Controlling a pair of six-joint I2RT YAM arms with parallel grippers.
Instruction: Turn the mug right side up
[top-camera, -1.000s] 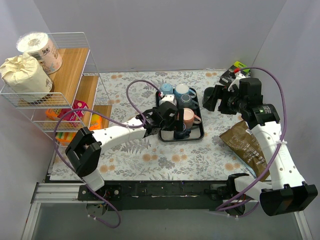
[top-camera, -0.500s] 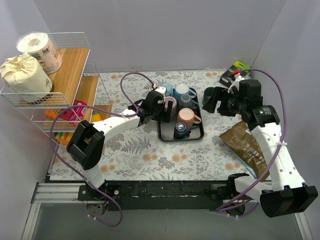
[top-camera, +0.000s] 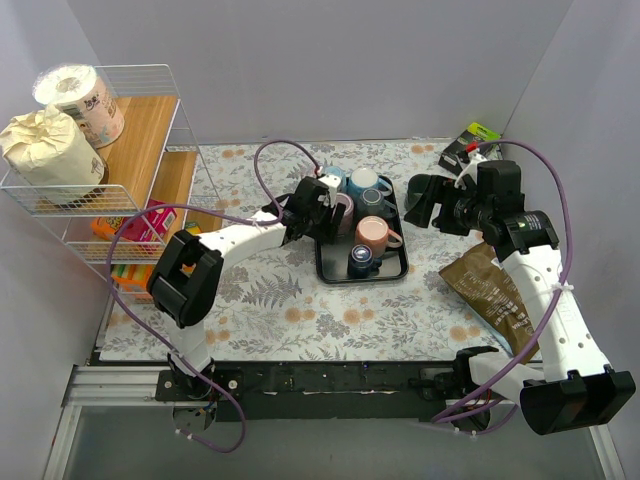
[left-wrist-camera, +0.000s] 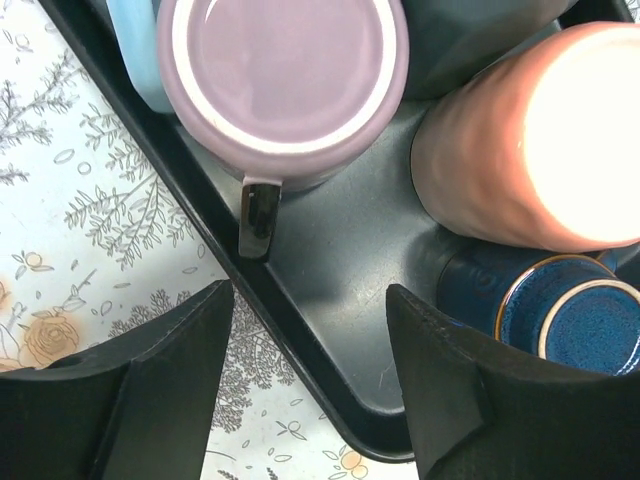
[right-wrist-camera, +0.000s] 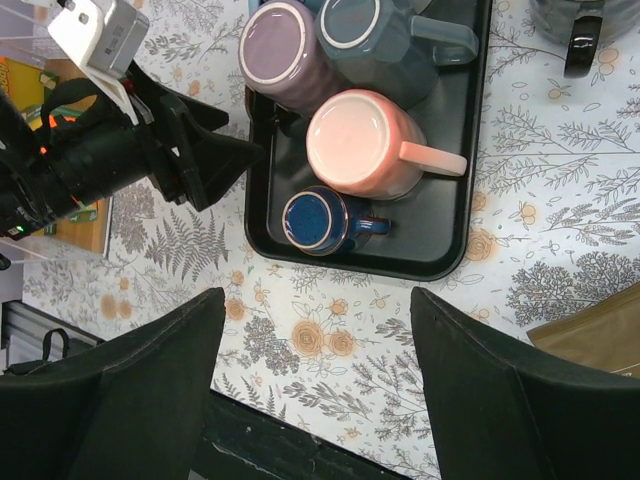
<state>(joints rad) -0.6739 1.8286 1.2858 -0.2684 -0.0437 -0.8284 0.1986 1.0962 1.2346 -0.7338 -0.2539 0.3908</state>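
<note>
Top view: looked down from high up over the whole table (top-camera: 300, 300).
Left wrist: faced straight down, very close over the purple mug (left-wrist-camera: 285, 75) and the tray (left-wrist-camera: 340, 270) edge.
Right wrist: faced down from higher, catching the whole tray.
Shared: tray and purple mug, in all three.

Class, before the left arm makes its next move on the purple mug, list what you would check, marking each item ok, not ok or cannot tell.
1. purple mug base up, needs turning: ok.
2. Its handle is unblocked and points towards the left gripper: ok.
3. Left jaws apart, nothing between them: ok.
4. Handle between the fingers: not ok, it lies just ahead of them.
5. Clearance from the pink mug: cannot tell.
6. right gripper open, empty: ok.
</note>
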